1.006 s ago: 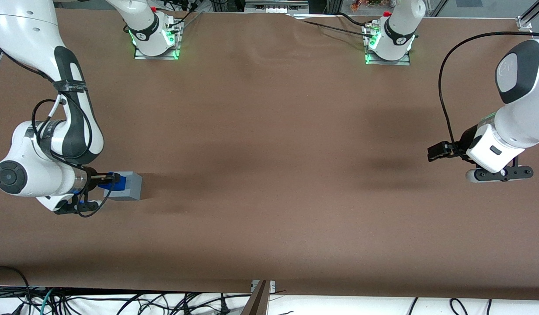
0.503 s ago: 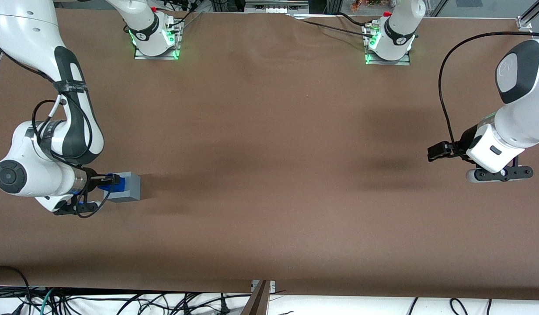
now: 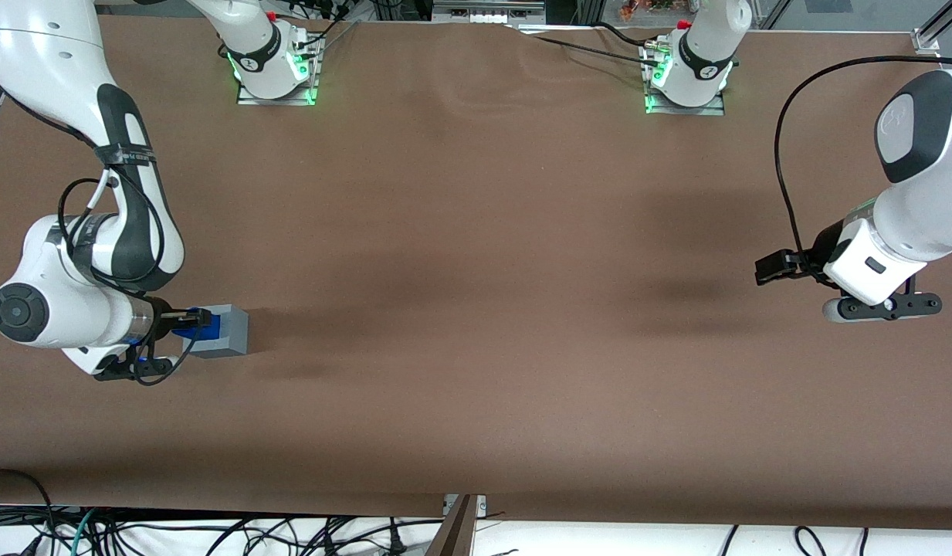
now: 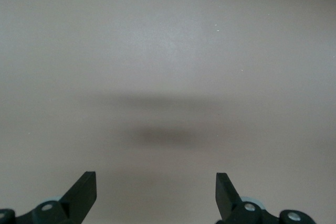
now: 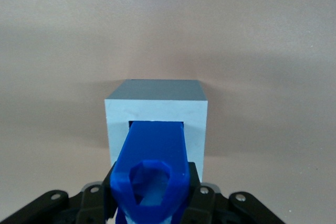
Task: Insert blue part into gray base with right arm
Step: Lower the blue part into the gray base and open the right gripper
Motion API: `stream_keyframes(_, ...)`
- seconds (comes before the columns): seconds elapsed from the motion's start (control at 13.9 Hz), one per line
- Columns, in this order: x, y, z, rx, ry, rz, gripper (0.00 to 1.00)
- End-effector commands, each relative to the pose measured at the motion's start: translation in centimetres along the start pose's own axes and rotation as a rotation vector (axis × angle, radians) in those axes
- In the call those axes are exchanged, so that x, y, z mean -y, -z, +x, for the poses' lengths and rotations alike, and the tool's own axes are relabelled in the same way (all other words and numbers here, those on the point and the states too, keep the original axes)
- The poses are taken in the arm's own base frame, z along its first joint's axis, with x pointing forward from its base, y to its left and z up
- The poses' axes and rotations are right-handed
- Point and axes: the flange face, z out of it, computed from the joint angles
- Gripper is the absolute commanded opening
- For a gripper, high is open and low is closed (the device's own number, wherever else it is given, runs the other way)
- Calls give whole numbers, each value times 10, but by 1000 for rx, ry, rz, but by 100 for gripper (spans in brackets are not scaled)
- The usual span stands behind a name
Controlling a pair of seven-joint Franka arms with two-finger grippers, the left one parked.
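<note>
**Blue part nosing into the base**

Since a second ago the right arm [image 3: 97,255] has edged a touch back toward its own end of the table, and the gray base [image 3: 227,330] has slid slightly with it. The gripper [image 3: 191,322] sits right above the base, pointing down at its top, with its fingers closed around the blue part [image 3: 190,326].

From the wrist camera, the blue part [image 5: 153,169] runs straight out ahead of the fingers [image 5: 195,184], its leading end just entering the square hole of the gray base [image 5: 156,124]. The grip is at the tail end, which I'd judge leaves the leading end free to go in. The part looks squared to the hole, a little toward one edge of it.

My read: insertion has begun, not finished. A skewed push could shove the base along the table [image 3: 476,309] instead of seating the part.
</note>
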Motion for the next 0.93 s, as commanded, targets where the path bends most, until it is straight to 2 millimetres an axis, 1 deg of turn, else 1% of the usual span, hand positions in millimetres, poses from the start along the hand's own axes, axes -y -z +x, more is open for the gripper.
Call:
stream_keyframes(0.0, -3, 0, 3, -11, 9, -17, 0)
stream_keyframes(0.14, -3, 0, 3, -11, 9, -17, 0)
stream_keyframes(0.22, -3, -1, 3, -10, 7, -16, 7)
stream_keyframes(0.29, -3, -1, 3, -10, -2, -15, 64)
stream_keyframes(0.36, -3, 0, 2, -7, -7, -12, 99)
stream_keyframes(0.57, 1, 11, 1, -17, 2, -10, 99)
stream_keyframes(0.65, 0, 22, -1, -27, 8, -11, 99)
stream_keyframes(0.86, 6, 57, -14, -22, 15, -6, 99)
